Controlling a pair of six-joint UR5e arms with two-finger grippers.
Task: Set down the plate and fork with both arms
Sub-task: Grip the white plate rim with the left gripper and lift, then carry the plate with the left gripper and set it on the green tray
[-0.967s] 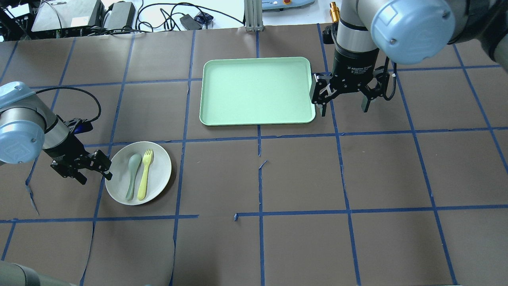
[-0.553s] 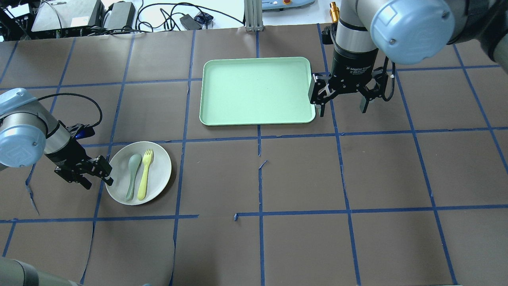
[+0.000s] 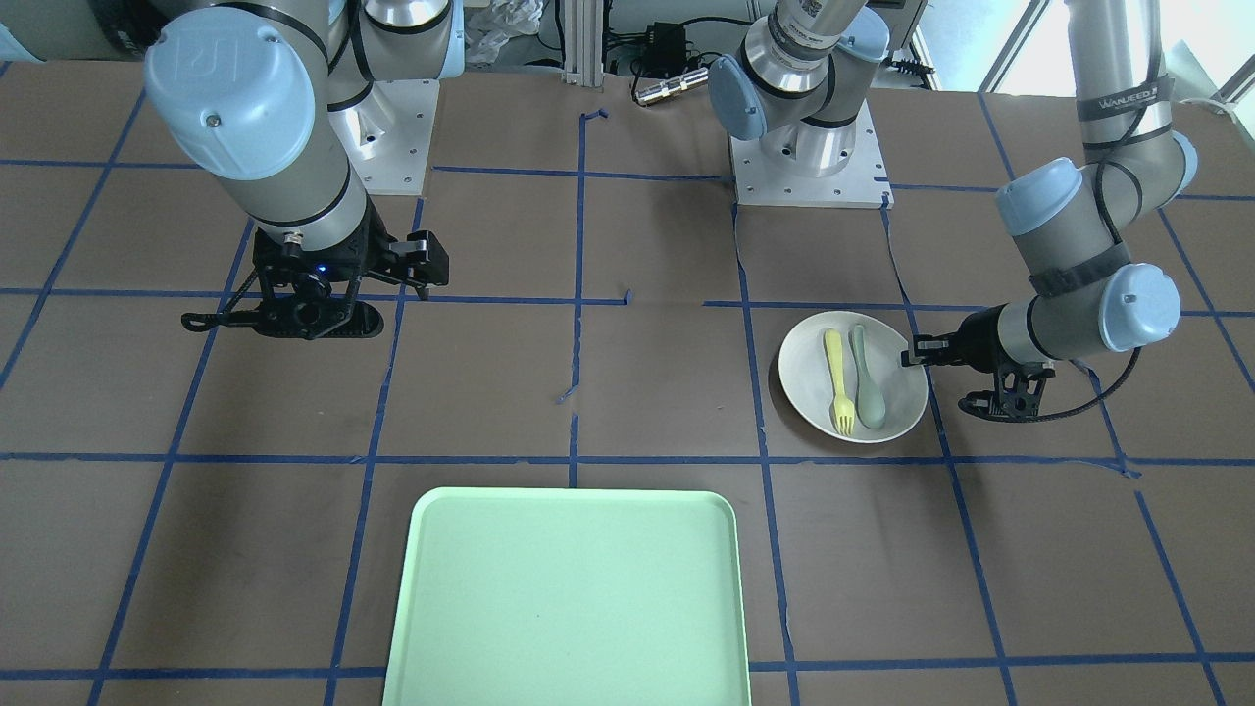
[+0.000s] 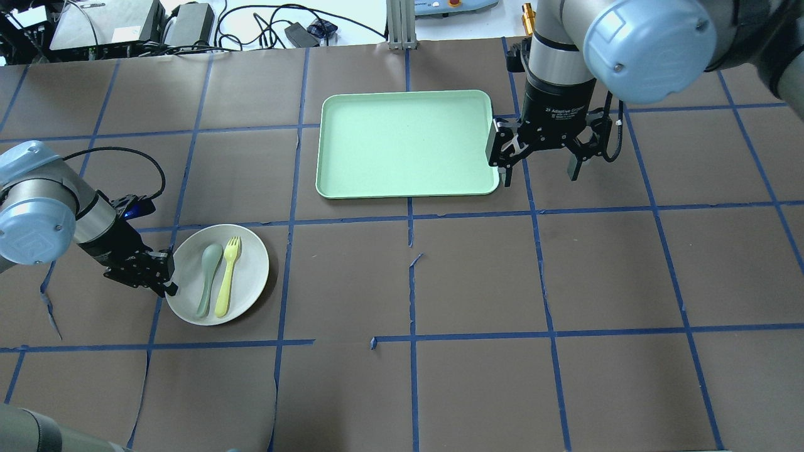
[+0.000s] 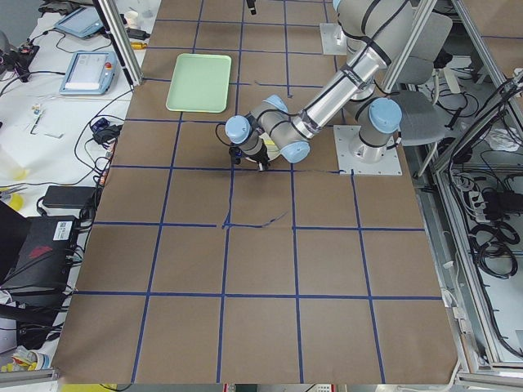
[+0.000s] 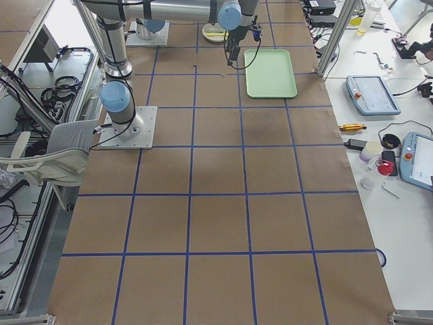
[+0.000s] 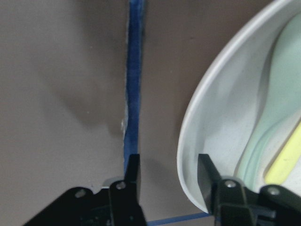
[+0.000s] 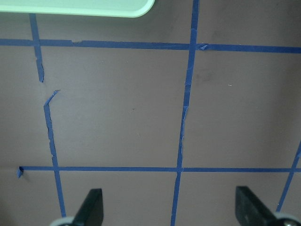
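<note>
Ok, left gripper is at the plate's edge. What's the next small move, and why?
Probably shut the left gripper on the rim of the plate. In the left wrist view its open jaws straddle that rim, one outside it and one inside, so a grasp looks lined up. Close gently: the fork and spoon lie loose on the plate.

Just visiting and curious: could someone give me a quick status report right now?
Left gripper open, straddling plate rim. Right gripper open, empty, hovering near tray. Fork on plate, spoon alongside it.
</note>
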